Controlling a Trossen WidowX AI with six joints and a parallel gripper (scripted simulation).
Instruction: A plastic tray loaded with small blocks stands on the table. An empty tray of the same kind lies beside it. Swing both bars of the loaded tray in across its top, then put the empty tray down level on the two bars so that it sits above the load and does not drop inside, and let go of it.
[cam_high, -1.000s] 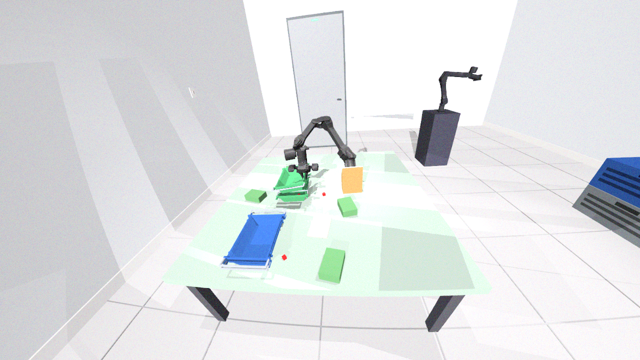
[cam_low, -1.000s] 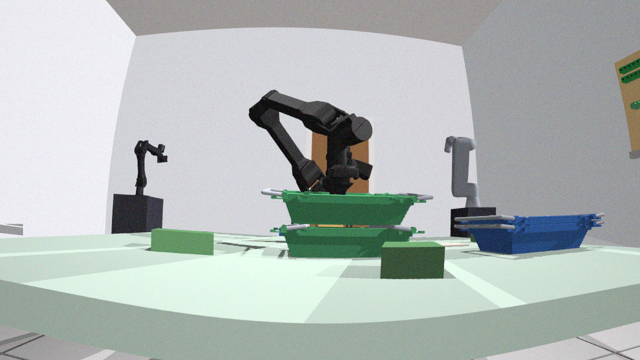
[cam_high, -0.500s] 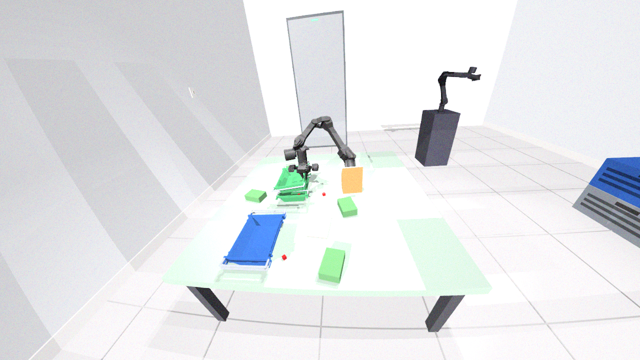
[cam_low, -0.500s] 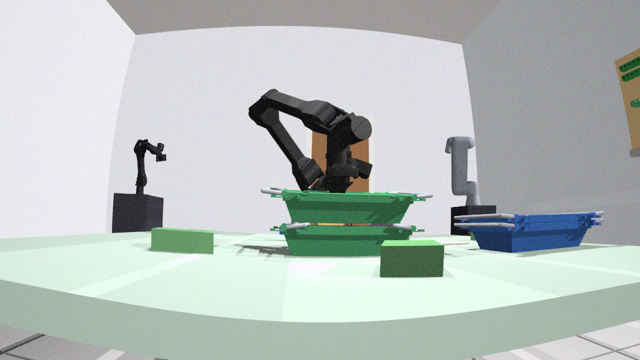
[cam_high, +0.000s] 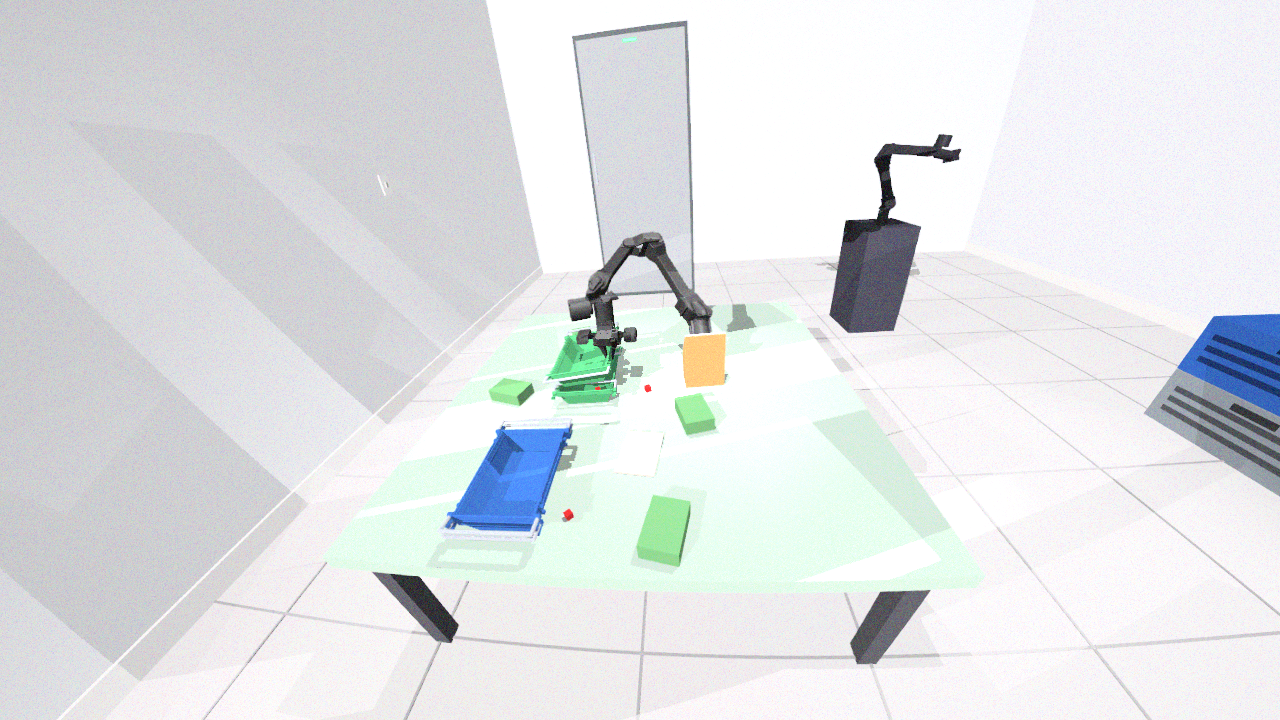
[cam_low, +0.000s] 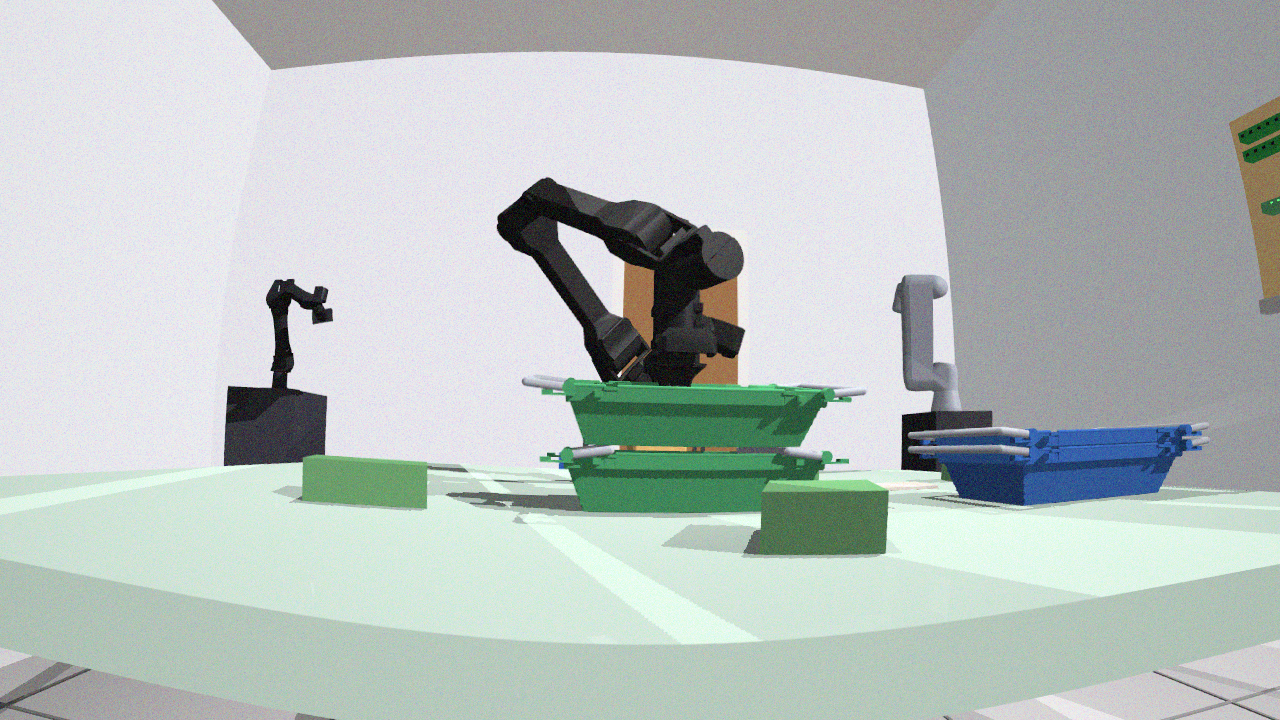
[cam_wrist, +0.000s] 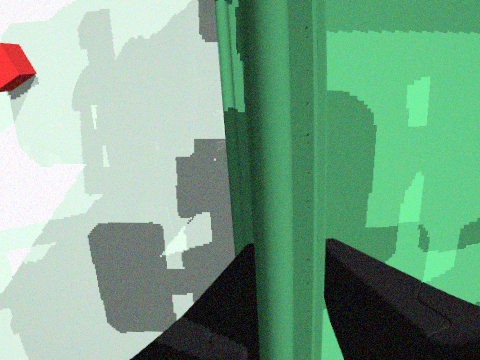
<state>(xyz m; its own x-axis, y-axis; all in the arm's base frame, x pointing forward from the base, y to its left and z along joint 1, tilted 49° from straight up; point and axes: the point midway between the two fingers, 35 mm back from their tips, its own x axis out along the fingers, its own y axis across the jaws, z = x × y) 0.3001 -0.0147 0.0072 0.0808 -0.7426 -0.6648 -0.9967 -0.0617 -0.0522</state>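
The loaded green tray (cam_high: 586, 394) (cam_low: 671, 488) stands on the table. Its left bar (cam_low: 590, 452) and right bar (cam_low: 810, 454) lie swung in over its top. A red block (cam_high: 597, 388) shows inside; the rest of the load is hidden. The empty green tray (cam_high: 581, 362) (cam_low: 698, 422) (cam_wrist: 280, 150) is right above it and looks about level in the exterior view, its underside at the height of the bars; contact cannot be told. Its own bars are swung out. My gripper (cam_high: 610, 351) (cam_wrist: 290, 256) is shut on its long side rim. In the exterior view the fingertips are hidden behind the tray wall.
A blue tray (cam_high: 514, 483) (cam_low: 1100, 461) stands toward the table's near-left corner in the top view. Green bricks (cam_high: 511, 391) (cam_high: 694, 413) (cam_high: 664, 530) (cam_low: 823, 519), an orange panel (cam_high: 704, 360), a pale sheet (cam_high: 640, 454) and small red cubes (cam_high: 648, 388) (cam_high: 568, 514) (cam_wrist: 15, 67) are around.
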